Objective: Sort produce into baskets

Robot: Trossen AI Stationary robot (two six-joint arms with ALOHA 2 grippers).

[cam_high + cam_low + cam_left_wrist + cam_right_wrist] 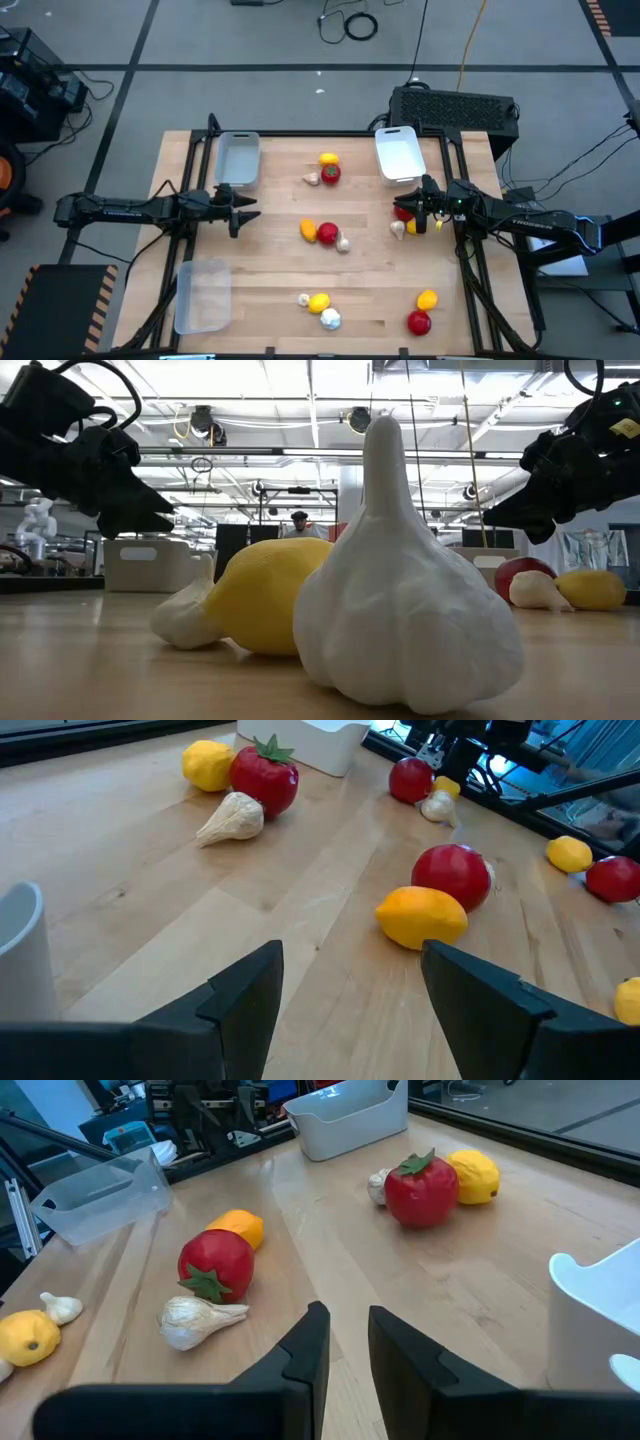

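Nothing sorted yet: grey basket (238, 158), white basket (398, 153) at frame top and clear basket (203, 294) lower left all empty, produce (327, 233) scattered mid-table, left gripper (243, 208) wide open, right gripper (411, 212) narrow, holding nothing.

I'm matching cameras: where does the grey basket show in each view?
High: grey basket, table's far left corner.
Low: pale box far behind, left.
Left wrist: close by, partly cut off.
Right wrist: across the table.
Shared landmark: middle tomato, hidden in low.
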